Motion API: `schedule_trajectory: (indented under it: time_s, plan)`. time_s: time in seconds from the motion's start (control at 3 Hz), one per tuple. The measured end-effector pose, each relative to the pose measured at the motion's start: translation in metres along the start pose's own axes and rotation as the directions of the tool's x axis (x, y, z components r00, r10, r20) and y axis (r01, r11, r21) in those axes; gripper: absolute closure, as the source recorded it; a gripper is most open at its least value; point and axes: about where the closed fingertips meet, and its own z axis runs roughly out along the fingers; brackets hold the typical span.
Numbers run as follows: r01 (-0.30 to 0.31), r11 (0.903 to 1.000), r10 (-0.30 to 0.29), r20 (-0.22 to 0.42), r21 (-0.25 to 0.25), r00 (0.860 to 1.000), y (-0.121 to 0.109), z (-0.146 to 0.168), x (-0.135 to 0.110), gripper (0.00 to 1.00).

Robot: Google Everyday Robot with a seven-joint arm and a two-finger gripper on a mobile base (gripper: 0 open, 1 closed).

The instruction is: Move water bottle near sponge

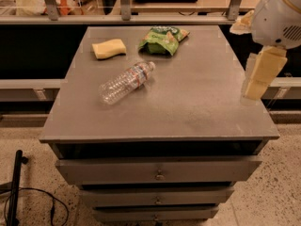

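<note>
The water bottle [126, 82] lies on its side near the middle-left of the grey cabinet top [197, 102], with its white cap pointing to the back right. The pale yellow sponge [108, 48] lies flat at the back left, a short way behind the bottle and apart from it. My gripper [253, 89] hangs at the cabinet's right edge, far to the right of the bottle, and holds nothing.
A crinkled green snack bag [163, 38] lies at the back centre, right of the sponge and behind the bottle's cap. The cabinet has drawers [160, 171] in front. A rail with posts [124, 6] runs behind it. A black cable [33, 197] lies on the floor at left.
</note>
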Motion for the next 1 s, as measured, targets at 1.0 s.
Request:
schedule_trajectory:
  time_s: [1.0]
  plan:
    - [0.175,0.9846,-0.166,0.277,-0.008,0.946,-0.047,0.055,-0.071,0.0]
